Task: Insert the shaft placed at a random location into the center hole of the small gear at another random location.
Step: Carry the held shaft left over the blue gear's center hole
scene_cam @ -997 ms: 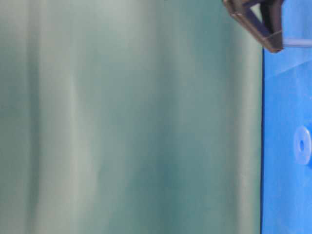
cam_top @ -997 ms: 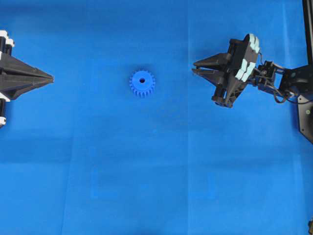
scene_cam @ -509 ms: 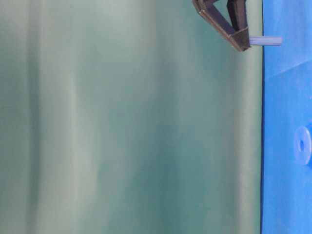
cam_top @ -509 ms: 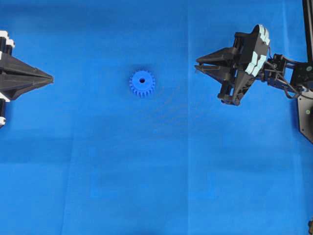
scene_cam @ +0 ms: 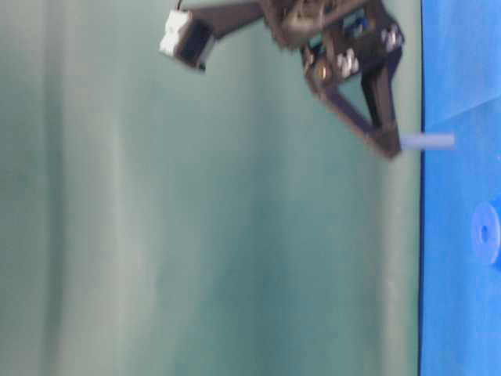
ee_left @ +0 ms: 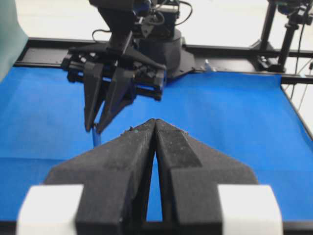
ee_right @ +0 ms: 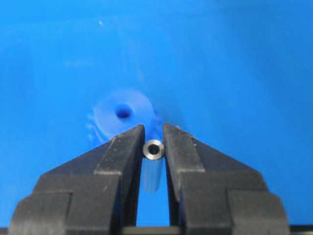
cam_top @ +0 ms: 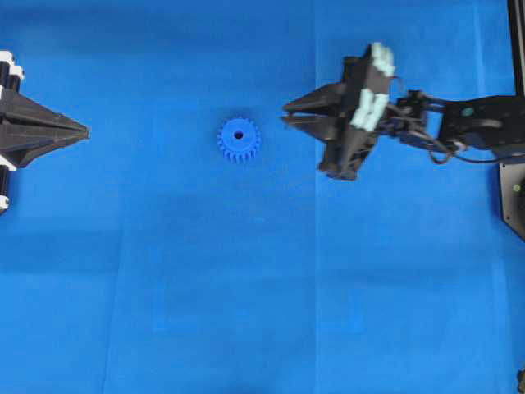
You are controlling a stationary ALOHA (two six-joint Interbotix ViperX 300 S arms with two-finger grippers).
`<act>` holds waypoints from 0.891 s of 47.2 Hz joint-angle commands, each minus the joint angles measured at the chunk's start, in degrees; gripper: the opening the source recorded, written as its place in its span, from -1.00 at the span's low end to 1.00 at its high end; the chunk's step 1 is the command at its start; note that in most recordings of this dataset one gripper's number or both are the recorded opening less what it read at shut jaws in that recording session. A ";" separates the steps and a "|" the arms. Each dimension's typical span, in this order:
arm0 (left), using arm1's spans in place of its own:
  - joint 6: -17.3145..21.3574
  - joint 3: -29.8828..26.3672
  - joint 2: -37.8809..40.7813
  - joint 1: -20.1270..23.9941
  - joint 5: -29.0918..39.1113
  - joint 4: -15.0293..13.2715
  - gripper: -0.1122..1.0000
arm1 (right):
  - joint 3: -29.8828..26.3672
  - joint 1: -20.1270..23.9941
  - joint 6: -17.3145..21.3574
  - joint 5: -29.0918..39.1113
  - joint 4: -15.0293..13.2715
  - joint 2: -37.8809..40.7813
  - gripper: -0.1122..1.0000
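The small gear (cam_top: pixel 239 139) lies flat on the blue cloth, its center hole (cam_top: pixel 239 135) facing up. To its right, my right gripper (cam_top: pixel 287 114) hovers, shut on the shaft. In the right wrist view the shaft (ee_right: pixel 154 150) shows end-on as a shiny ring between the fingers, with the small gear (ee_right: pixel 122 117) and center hole (ee_right: pixel 123 112) just beyond and to the left. From table level the shaft (scene_cam: pixel 427 142) sticks out of the right gripper (scene_cam: pixel 389 146) toward the cloth. My left gripper (cam_top: pixel 84 130) stays at the left edge, shut and empty.
A blue cloth (cam_top: pixel 262 287) covers the table. A black frame post (cam_top: pixel 515 49) and the right arm's mount stand at the right edge. In the left wrist view the right arm's base (ee_left: pixel 161 44) sits at the far side. A green backdrop (scene_cam: pixel 196 235) fills the table-level view.
My right gripper has lifted the shaft off the cloth and swung left toward the small gear. The left gripper and the gear have not moved.
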 commanded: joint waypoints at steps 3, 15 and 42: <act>0.00 -0.70 -0.09 0.00 -0.35 0.09 -0.80 | -5.98 1.14 -1.05 0.88 -0.09 2.20 -0.76; 0.00 -0.70 -0.26 0.00 -0.35 0.09 -0.80 | -11.87 1.41 -2.29 2.90 -0.09 5.98 -0.76; 0.00 -0.70 -0.35 0.00 -0.26 0.09 -0.80 | -12.57 1.49 -2.37 2.81 -0.09 7.73 -0.76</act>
